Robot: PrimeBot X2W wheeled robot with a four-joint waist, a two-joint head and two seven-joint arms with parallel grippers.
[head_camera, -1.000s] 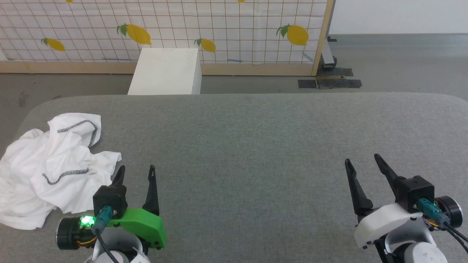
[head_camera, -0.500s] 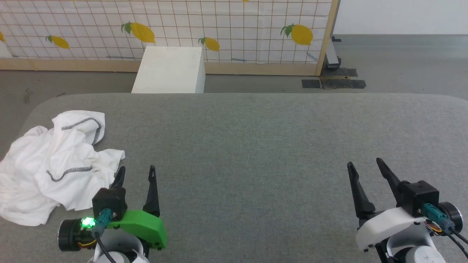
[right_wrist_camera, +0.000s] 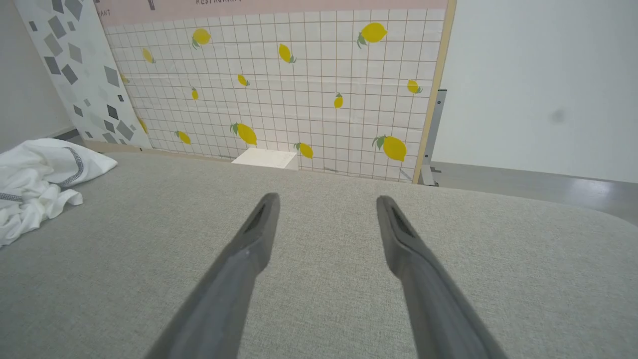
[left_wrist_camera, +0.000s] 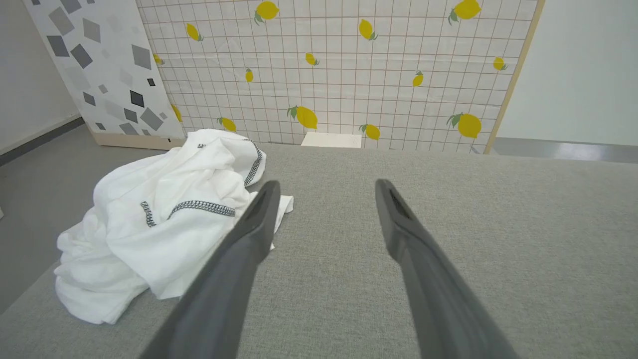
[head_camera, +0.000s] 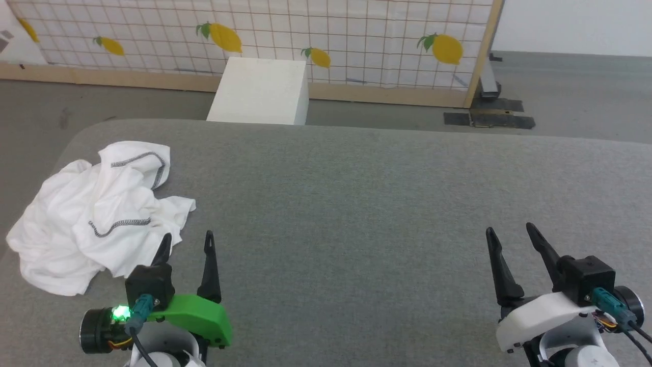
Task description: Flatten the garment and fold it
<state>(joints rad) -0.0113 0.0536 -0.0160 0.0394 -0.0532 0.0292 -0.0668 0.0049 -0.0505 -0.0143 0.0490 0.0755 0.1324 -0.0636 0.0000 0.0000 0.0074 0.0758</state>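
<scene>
White and crumpled, the garment sat in a heap at the left end of the grey fabric table, close to the rounded far-left corner. Bits of the dark grey-and-white stitching showed along a couple of folded-over edges, so it was nowhere near flat, just a bunched pile with one flap poking out toward the middle of the table.

The left gripper, the one with the green shell, hovered just beside the near-right edge of the pile with its fingers spread apart and nothing between them. From the left wrist camera, one finger overlapped the shirt's edge, but I couldn't tell whether it was actually touching the cloth or just in front of it.

The right gripper was way over on the other side, well apart from the shirt, also spread wide and holding nothing, over bare table.

Beyond the far edge of the table, a white box stood on the floor in front of a lemon-print screen.
</scene>
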